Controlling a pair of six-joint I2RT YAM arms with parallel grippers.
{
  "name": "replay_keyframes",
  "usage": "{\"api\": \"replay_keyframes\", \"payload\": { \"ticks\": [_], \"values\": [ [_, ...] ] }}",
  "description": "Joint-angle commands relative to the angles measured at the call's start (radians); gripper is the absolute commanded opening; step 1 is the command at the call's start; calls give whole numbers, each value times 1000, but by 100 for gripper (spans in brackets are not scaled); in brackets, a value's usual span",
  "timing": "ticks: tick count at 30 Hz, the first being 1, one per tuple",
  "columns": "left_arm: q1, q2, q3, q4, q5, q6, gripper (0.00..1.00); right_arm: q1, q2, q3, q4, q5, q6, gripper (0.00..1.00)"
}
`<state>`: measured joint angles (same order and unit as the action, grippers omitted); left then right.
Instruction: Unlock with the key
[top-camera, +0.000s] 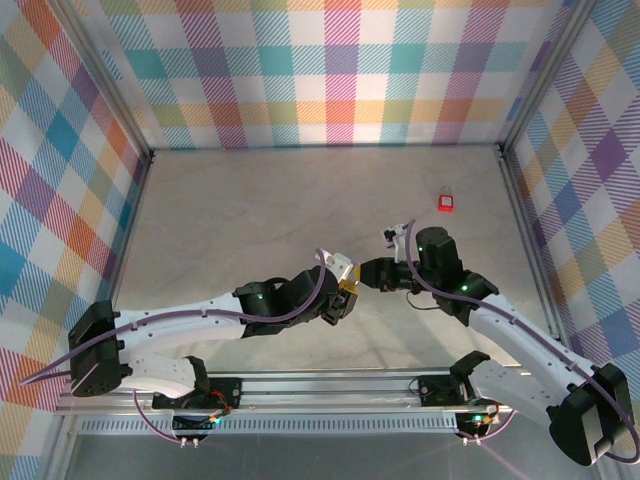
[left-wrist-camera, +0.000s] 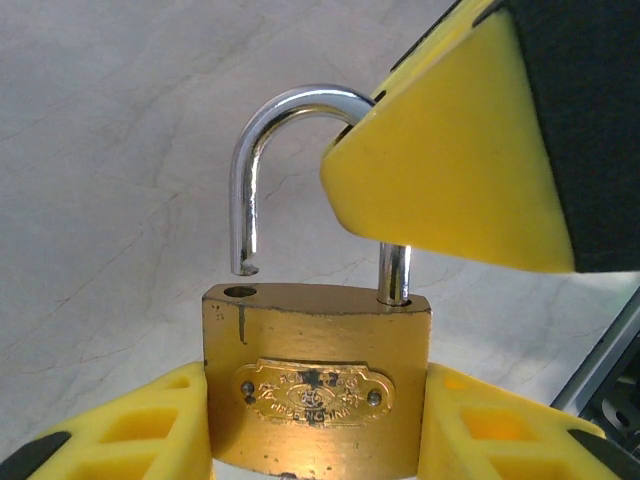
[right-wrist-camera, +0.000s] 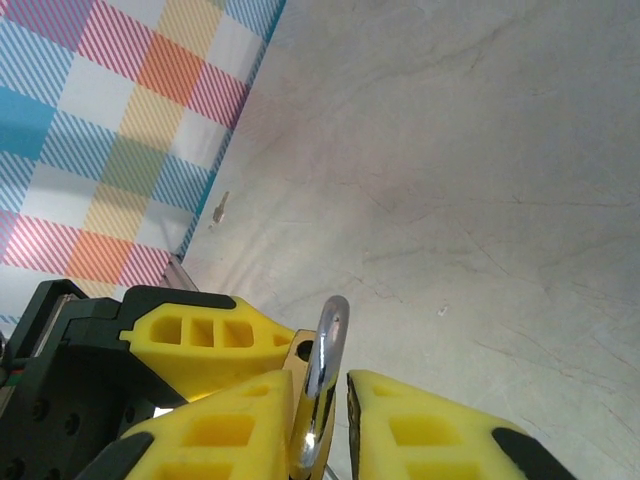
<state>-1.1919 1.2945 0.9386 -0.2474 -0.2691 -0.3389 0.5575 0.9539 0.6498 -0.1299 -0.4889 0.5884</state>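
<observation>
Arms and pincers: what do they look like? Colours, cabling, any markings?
Both arms look alike. The left arm and right arm have white links, black joint housings with small green lights, and a purple cable running along each. The left pincer and right pincer have black bodies. Their fingers are yellow wedges with rectangular cut-outs and black trim. I can't make out any markings.

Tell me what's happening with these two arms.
The left gripper holds a brass padlock by its body. The shackle has one end out of its hole, so the lock is open. The right gripper has a finger on each side of the shackle; whether it pinches it is unclear. A small red object lies apart on the table.
</observation>
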Motion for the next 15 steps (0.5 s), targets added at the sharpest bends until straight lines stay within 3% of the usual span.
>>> {"api": "replay_keyframes", "payload": {
  "ticks": [1, 12, 15],
  "values": [
    [-24, -42, 8, 125, 42, 26, 0, -2, -11, -6, 17, 1, -61, 17],
    [-25, -55, -23, 109, -31, 51, 0, -11, -75, 15, -44, -27, -93, 9],
    [-24, -49, -27, 126, 8, 60, 0, -11, -98, -5, -31, -32, -116, 9]
  ]
}}
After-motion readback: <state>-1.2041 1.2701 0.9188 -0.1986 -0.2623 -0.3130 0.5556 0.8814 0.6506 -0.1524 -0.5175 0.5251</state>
